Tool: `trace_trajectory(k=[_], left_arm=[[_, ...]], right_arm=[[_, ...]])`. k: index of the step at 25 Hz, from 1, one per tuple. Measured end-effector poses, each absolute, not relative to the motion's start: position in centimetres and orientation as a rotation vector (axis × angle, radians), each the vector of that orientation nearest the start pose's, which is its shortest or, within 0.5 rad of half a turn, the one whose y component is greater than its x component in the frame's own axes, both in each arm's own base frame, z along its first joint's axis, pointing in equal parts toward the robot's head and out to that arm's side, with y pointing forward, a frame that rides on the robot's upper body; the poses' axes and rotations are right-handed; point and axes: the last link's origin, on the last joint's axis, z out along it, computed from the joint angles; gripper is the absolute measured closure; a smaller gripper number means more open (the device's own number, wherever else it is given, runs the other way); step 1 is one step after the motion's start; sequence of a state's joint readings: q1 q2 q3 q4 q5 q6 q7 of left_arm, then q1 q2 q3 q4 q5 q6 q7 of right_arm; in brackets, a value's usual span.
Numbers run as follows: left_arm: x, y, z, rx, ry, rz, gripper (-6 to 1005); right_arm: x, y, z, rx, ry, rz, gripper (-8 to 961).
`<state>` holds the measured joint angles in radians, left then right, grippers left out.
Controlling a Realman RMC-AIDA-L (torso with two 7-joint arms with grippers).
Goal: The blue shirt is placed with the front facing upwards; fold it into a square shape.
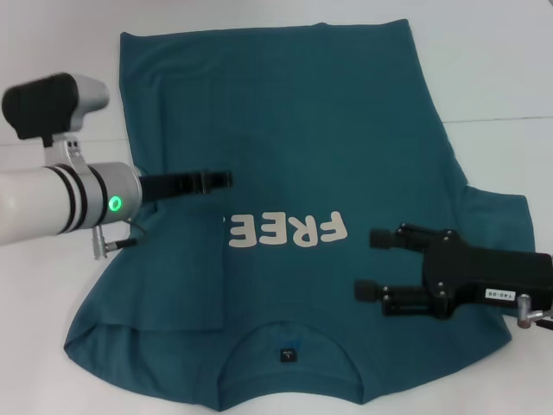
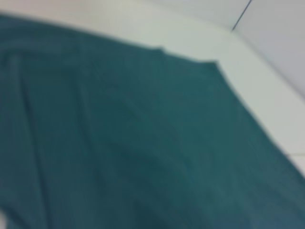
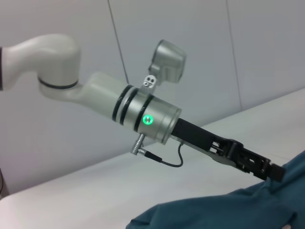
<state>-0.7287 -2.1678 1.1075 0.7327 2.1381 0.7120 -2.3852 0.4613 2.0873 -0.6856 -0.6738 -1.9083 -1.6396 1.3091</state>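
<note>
- The blue shirt [image 1: 346, 130] lies flat on the white bench [image 1: 501, 60], front up, with the cream "FREE" lettering [image 1: 288, 229] at mid-chest and the neckline label [image 1: 288, 354] at the near edge.
- The shirt's side left of the lettering is folded in over the body, covering the character after "FREE".
- The left hand [image 1: 226, 179] is low over the shirt just above-left of the lettering; whether it is parted or closed I cannot tell.
- The right hand [image 1: 368, 264] hovers right of the lettering, fingers spread, holding nothing.

Dark teal-blue shirt [image 1: 328, 130], cream "FREE" lettering [image 1: 288, 230]; black claws, white arms, white table [image 1: 501, 69].
</note>
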Motion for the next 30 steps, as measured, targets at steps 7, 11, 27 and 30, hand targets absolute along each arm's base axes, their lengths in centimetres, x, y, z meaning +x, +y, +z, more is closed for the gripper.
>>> trace_trajectory(k=[7, 11, 27, 30], left_arm=[[-19.0, 41.9, -1.9, -2.342, -0.987, -0.514, 299], [-19.5, 39.9, -0.8, -2.474, -0.867, -0.549, 297], [-21.1, 37.0, -1.4, -2.633, -0.675, -0.546, 114], [-21.2, 37.3, -1.5, -2.63, -0.664, -0.519, 113]], right_arm=[[27.2, 31.6, 3.5, -2.554, 0.757, 0.917, 9], [27.9, 31.4, 7.6, -2.451, 0.997, 0.968, 10], [34.4, 31.3, 18.3, -1.749, 1.901, 0.551, 12], [34.9, 31.6, 17.6, -1.727, 1.925, 0.463, 12]])
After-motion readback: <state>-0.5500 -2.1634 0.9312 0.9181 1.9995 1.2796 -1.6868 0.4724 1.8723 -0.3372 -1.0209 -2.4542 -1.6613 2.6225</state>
